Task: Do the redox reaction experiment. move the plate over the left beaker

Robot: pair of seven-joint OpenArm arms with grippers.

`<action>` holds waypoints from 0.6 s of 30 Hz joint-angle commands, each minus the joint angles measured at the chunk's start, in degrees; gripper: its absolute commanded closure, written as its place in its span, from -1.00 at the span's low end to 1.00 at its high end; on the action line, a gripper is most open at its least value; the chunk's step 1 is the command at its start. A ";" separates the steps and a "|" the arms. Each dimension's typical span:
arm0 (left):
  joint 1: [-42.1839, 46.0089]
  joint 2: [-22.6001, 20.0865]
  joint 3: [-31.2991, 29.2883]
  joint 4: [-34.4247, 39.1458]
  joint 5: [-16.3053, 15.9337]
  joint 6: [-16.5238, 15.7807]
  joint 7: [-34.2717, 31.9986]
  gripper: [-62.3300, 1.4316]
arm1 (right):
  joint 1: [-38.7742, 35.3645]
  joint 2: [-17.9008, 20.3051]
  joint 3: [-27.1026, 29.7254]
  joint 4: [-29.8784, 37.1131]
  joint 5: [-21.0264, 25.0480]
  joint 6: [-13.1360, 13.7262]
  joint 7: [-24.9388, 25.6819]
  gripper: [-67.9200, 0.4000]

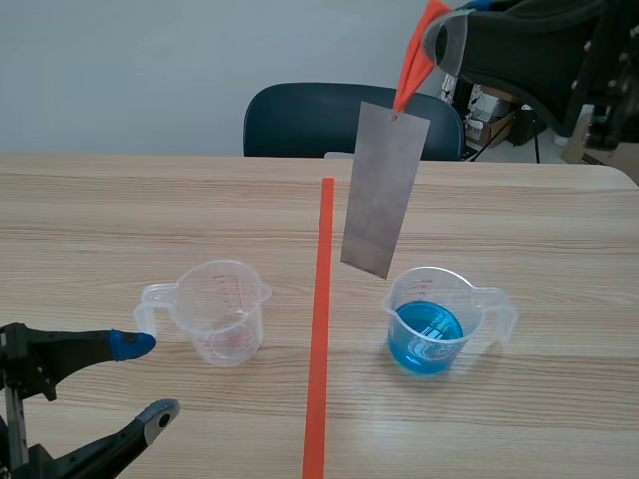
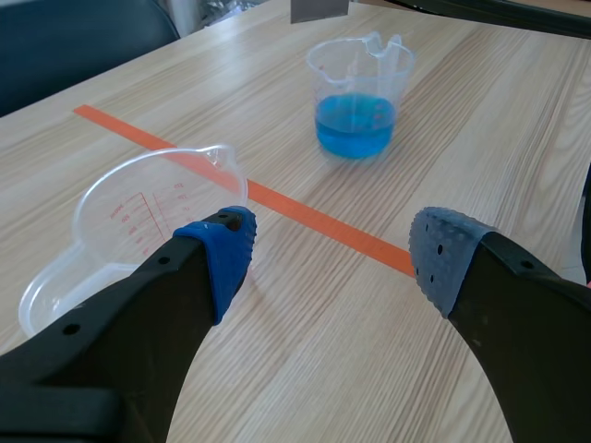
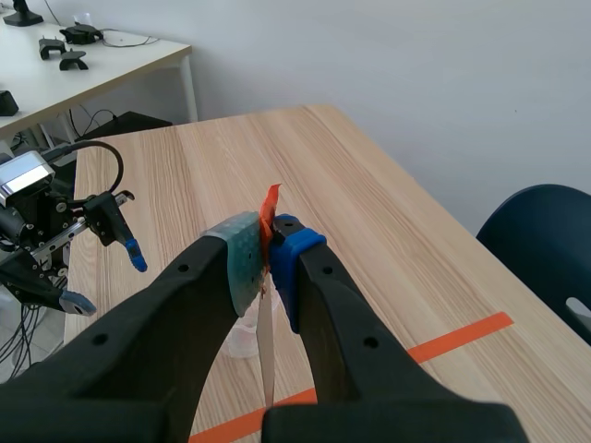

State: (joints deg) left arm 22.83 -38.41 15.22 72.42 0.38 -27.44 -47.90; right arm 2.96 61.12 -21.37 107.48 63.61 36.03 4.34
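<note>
1. The right gripper [image 1: 440, 45] sits high in the upper right of the scene view. Its pads are clamped together on the orange tab [image 1: 413, 58] at the top end of the plate [image 1: 384, 190].
2. The plate is a grey metal strip that hangs in the air below the tab, a little tilted. It is just right of the orange tape line [image 1: 319, 329], in the upper middle of the frame.
3. The plate's lower edge lines up with the far rim of the right beaker [image 1: 431, 321]. That beaker holds blue liquid and stands right of centre. The plate is not over the left beaker [image 1: 222, 311].
4. The left beaker is clear and empty. It stands left of the tape line with its handle pointing to the frame's left.
5. The left gripper [image 1: 148, 379] is low in the bottom left corner with its fingers part open and nothing between them. One blue pad is close to the empty beaker's handle.
6. From the left wrist, the open left gripper [image 2: 332, 263] has the empty beaker [image 2: 138, 212] just beside one finger. The blue-filled beaker [image 2: 358, 92] stands ahead, across the tape.
7. From the right wrist, the right gripper [image 3: 268, 254] pinches the orange tab [image 3: 270, 205]. The plate [image 3: 266, 355] shows edge-on beneath the pads.
8. A dark blue chair [image 1: 300, 120] stands behind the wooden table [image 1: 100, 220].
</note>
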 commanded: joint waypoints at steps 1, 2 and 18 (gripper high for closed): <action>0.79 0.15 -0.63 0.52 -0.79 0.15 -1.27 -0.23 | 1.05 -0.28 0.94 0.85 1.62 0.04 -0.13 0.98; 1.31 0.15 -0.85 0.17 -0.81 0.98 -2.03 -0.23 | 1.40 -0.83 0.94 0.90 2.08 0.04 -0.96 0.98; 2.91 4.11 -2.60 -21.07 -2.23 4.66 -21.35 -0.24 | 12.20 -11.17 0.94 0.96 11.43 -1.95 -21.20 0.98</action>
State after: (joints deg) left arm 25.28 -34.35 12.71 49.67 -1.56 -22.70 -67.88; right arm 14.09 50.30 -21.32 107.55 74.17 34.00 -17.45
